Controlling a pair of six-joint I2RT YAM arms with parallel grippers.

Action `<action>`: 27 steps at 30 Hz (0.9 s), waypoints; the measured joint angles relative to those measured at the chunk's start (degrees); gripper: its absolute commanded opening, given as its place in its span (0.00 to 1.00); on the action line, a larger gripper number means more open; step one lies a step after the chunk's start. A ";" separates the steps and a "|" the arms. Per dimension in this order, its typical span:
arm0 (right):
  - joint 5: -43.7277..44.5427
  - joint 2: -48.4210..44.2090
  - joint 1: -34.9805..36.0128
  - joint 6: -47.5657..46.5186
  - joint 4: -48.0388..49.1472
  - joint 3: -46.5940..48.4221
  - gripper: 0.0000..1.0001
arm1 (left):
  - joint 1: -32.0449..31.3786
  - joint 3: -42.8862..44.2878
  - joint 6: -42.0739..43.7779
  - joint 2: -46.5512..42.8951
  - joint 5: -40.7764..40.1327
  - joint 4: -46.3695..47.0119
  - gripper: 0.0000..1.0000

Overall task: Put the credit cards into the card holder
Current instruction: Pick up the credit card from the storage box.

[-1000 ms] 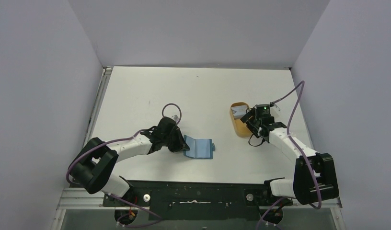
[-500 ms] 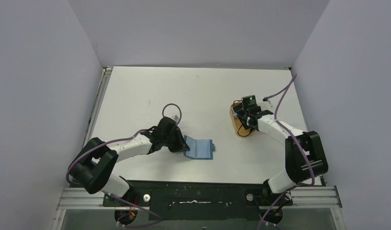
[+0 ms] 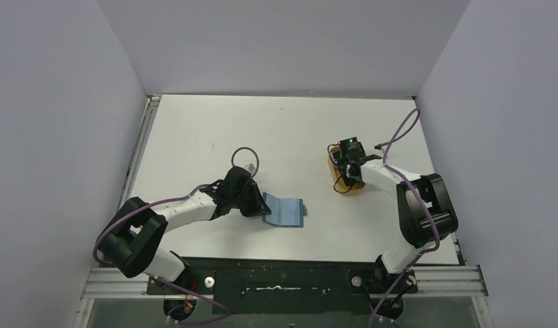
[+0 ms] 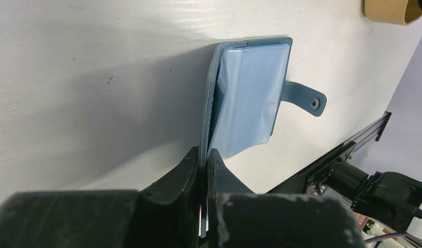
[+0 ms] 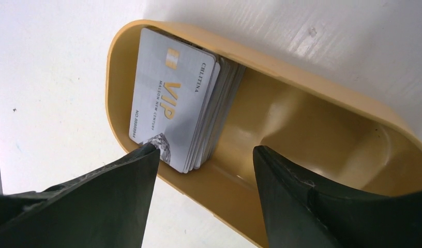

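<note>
Left fingers (image 3: 258,205): pressed together, pinching raised left cover of card holder (image 4: 247,93).
Card holder: teal, lying open on bench (image 3: 262,130) near middle of front edge. Clear sleeves exposed. Snap tab (image 4: 304,99) juts from edge away from fingers.
Orange oval tray (image 5: 302,124): right half of bench, well apart from card holder.
Credit cards (image 5: 172,111): stack inside tray, leaning at one end. Top card silver, gold "VIP".
Right fingers (image 3: 344,166): spread wide over tray, holding nothing. One tip at stack's lower corner, contact unclear.
</note>
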 measured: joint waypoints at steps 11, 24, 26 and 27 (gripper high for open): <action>-1.25 2.16 -1.86 0.50 2.16 0.22 0.57 | 0.00 -0.02 -0.02 0.00 0.00 0.02 0.00; -2.23 -0.07 -2.10 0.26 6.40 -3.45 0.39 | 0.00 -0.02 -0.17 0.00 0.02 0.02 0.00; -2.25 -0.74 -2.12 0.22 6.54 -4.17 0.37 | 0.00 -0.02 -0.22 0.00 0.02 0.02 0.00; -2.25 -1.03 -2.14 0.17 6.60 -4.46 0.36 | 0.00 -0.02 -0.22 0.00 0.00 0.02 0.00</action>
